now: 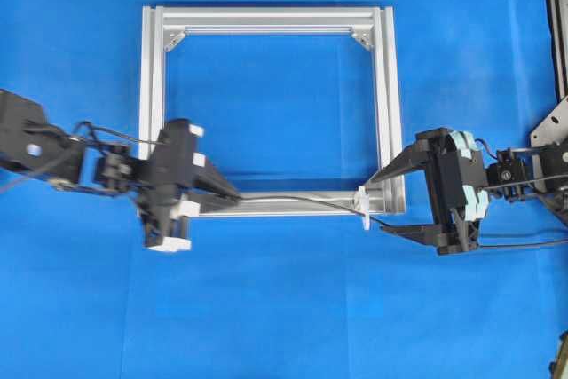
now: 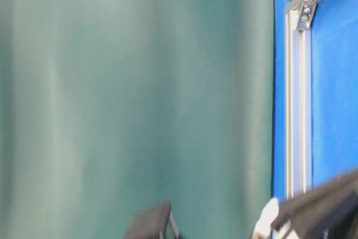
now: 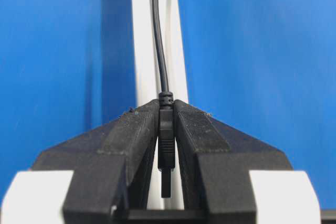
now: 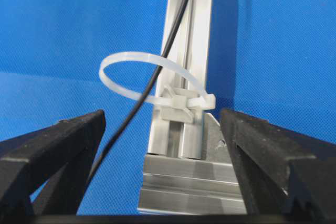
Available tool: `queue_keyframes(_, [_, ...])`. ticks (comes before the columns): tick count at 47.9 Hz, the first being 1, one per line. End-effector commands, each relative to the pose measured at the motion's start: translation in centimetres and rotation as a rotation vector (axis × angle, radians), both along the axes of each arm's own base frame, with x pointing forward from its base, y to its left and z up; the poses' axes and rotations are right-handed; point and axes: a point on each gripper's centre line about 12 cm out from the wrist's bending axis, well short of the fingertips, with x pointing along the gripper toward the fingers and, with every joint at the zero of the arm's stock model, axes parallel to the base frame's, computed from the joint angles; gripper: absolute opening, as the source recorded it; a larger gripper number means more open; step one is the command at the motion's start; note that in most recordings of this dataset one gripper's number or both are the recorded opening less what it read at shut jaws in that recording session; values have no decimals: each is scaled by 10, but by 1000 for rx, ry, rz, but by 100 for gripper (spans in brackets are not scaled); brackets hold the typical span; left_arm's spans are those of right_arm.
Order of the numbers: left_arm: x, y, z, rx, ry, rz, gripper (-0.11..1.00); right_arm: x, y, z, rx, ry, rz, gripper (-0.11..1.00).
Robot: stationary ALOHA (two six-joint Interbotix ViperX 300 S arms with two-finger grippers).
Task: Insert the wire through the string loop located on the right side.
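Wire already runs through the right-side loop; left hand pinches the plug, right hand stands wide open.

Left wrist view, bottom centre: left hand [image 3: 167,145] is clenched on the plug of the wire [image 3: 159,40], thin cable running straight up frame along the aluminium frame [image 3: 140,35]. Right wrist view, centre: cable [image 4: 152,85] passes through the string loop [image 4: 152,77], a thin white band anchored on the rail, with the released right hand [image 4: 163,150] flanking it, touching nothing. Overhead: loop [image 1: 364,208] at the frame's lower right corner, right hand [image 1: 390,197] just beside. Judgement: wire is light, limp, slick, won't hold shape; grip the rigid plug or cable just past the loop. Loop looks flimsy, so pull gently.
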Motion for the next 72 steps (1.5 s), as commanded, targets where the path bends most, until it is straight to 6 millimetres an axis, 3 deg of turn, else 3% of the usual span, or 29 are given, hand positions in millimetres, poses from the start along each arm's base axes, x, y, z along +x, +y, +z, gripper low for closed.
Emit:
queue_keyframes(1, [-14,0,15,-4,-50,-7,8,5,1,7,5,-30,-1,93])
queue_keyframes(13, [-61,4,16,-4,-47,-19,8,5,1,8,5,-32,0,93])
queue_keyframes(23, [-102,-5,14,-4,-44,-83,8,5,1,7,2,-29,2,93])
queue_keyframes(57, [-116,-4,9,0,6,-92,10,9,2,11,5,-30,6,93])
queue_keyframes(60, [-118,-4,7,1,14,-95,20,10,3,11,6,-24,7,93])
queue_keyframes(68, [-120,-3,4,3,23,-92,72,14,5,12,8,5,13,93])
queue_keyframes(72, [-120,-3,5,3,21,-92,89,14,6,12,7,14,15,93])
